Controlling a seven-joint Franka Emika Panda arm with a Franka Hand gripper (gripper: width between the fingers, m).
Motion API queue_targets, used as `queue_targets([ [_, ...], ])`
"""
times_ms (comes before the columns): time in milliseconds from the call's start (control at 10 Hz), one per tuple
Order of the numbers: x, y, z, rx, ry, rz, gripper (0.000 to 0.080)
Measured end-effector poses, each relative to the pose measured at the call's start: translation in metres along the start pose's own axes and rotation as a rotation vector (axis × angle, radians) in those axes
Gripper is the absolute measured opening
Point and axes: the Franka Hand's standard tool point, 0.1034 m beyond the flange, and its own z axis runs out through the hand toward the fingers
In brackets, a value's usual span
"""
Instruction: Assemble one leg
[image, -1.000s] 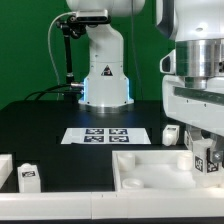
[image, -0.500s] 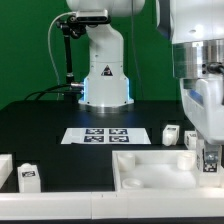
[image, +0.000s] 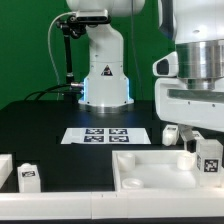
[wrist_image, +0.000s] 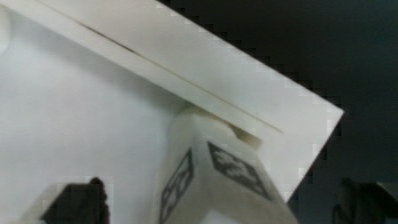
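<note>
A leg (image: 208, 158), a stubby white peg with a black-and-white tag, stands upright at the corner of the large white tray-like part (image: 150, 168) at the exterior view's right. My gripper (image: 207, 148) hangs straight over this leg. In the wrist view the leg (wrist_image: 222, 170) rises between my two dark fingers (wrist_image: 80, 200), and a gap shows on each side of it. My gripper (wrist_image: 222, 208) is open around the leg. The tray-like part's white corner (wrist_image: 125, 90) lies under it.
Two more legs are behind the tray-like part. A fourth tagged leg (image: 28, 178) sits at the front left beside a white block (image: 5, 168). The marker board (image: 105, 134) lies mid-table before the robot base (image: 105, 85).
My hand has turned about its vertical axis over the leg: broad face a second ago, narrow side half a second ago, broad face now. The leg stays at the same corner.
</note>
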Motion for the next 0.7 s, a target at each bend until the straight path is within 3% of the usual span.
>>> queue_targets([
  [300, 0.0033, 0.0015, 0.0007, -0.001, 0.002, -0.147, 0.0649],
  [600, 0.0067, -0.0017, -0.002, -0.027, 0.009, -0.725, 0.0649],
  [700, 0.0042, -0.0027, -0.0018, -0.032, 0.021, -0.791, 0.0649],
])
